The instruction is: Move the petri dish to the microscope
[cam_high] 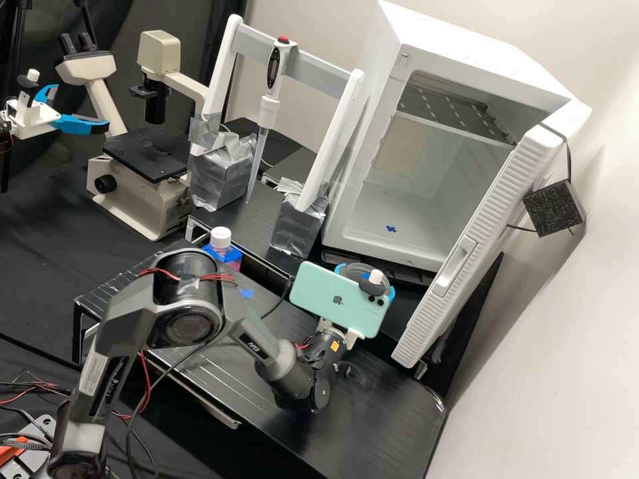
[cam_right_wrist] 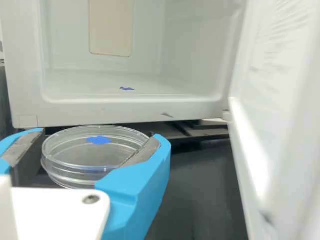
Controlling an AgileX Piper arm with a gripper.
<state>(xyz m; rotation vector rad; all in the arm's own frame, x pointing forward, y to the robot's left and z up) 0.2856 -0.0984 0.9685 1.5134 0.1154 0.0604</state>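
Note:
In the high view the gripper [cam_high: 366,279] is in front of the open white incubator, partly hidden behind the green phone on the wrist. The clear petri dish [cam_high: 358,267] shows just above the phone's upper edge, between the blue fingertips. In the wrist view the gripper [cam_right_wrist: 98,137] is shut on the petri dish [cam_right_wrist: 75,150], a pad against either side; the dish lies level, with a blue mark in it. The microscope [cam_high: 148,154], cream with a black stage, stands at the back left of the high view, well away from the dish.
A pipette [cam_high: 269,100] hangs on a white stand between microscope and incubator [cam_high: 399,226]. The incubator's open door [cam_high: 479,246] is close beside the gripper. A capped bottle [cam_high: 221,241] stands behind the arm. Another arm's blue fingers [cam_high: 80,124] reach in at far left.

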